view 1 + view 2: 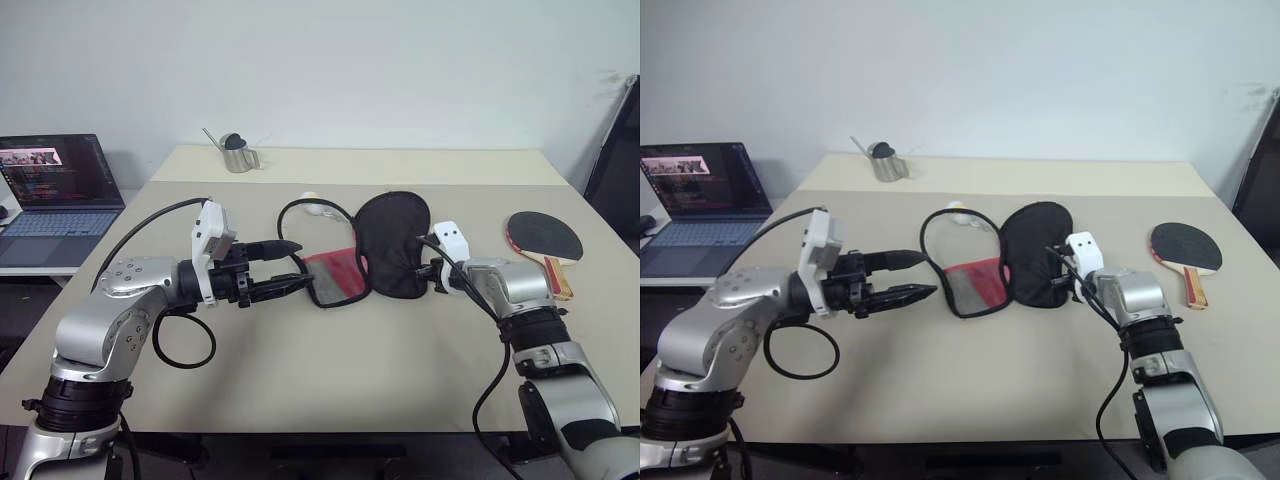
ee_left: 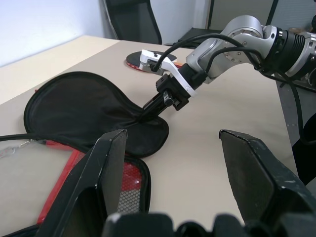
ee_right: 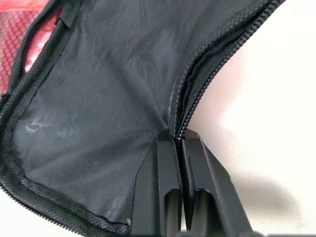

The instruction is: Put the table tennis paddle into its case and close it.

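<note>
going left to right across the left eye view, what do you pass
laptop → left hand → case, opened flat → right hand, pinching the case's edge → table tennis paddle

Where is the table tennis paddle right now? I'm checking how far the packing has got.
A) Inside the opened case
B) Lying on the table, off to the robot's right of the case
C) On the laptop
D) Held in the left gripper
B: the table tennis paddle lies flat on the table, apart from the case, which is spread open with the right gripper shut on its zipper edge.
</note>
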Available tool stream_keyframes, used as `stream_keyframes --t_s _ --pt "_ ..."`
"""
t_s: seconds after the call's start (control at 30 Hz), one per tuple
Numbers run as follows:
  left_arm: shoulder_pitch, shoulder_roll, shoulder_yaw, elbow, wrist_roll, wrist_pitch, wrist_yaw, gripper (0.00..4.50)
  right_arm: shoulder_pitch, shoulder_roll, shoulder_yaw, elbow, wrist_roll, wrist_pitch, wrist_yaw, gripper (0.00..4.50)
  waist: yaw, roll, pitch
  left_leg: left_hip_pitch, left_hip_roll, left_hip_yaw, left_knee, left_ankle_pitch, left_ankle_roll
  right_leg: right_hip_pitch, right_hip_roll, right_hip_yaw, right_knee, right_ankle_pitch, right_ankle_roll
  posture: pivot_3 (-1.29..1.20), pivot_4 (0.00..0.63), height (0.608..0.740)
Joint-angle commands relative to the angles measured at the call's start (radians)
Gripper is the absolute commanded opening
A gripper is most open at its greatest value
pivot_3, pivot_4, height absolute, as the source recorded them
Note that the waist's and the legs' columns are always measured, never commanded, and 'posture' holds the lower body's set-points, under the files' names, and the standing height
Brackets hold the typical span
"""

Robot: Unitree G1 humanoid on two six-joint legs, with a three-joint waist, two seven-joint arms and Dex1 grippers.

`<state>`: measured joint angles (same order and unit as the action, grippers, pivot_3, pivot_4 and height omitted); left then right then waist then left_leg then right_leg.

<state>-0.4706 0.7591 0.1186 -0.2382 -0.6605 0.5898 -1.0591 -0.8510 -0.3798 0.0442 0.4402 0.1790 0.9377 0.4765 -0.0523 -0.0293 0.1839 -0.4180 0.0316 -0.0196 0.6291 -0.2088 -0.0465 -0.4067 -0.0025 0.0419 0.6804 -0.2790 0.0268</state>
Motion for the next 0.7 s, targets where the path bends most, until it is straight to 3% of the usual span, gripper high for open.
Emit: stream_keyframes --t_s 0.03,0.7 --pt "-0.031 0.001 0.004 -0.001 -0.006 -0.002 0.000 3.25 -0.016 -0.017 -0.013 -0.010 -0.005 -0.013 0.006 0.03 0.001 0.000 0.000 0.000 0.000 0.000 0.000 0.000 0.000 0.000 0.000 0.000 0.000 0.000 0.000 0.00 0.150 0.740" --pt "-0.054 -0.009 -0.011 0.024 -0.002 -0.010 -0.009 3.25 -0.013 -0.079 -0.014 -0.012 -0.008 0.003 0.038 0.03 0.003 0.000 0.000 0.000 0.000 0.000 0.000 0.000 0.000 0.000 0.000 0.000 0.000 0.000 0.000 0.00 0.150 0.740"
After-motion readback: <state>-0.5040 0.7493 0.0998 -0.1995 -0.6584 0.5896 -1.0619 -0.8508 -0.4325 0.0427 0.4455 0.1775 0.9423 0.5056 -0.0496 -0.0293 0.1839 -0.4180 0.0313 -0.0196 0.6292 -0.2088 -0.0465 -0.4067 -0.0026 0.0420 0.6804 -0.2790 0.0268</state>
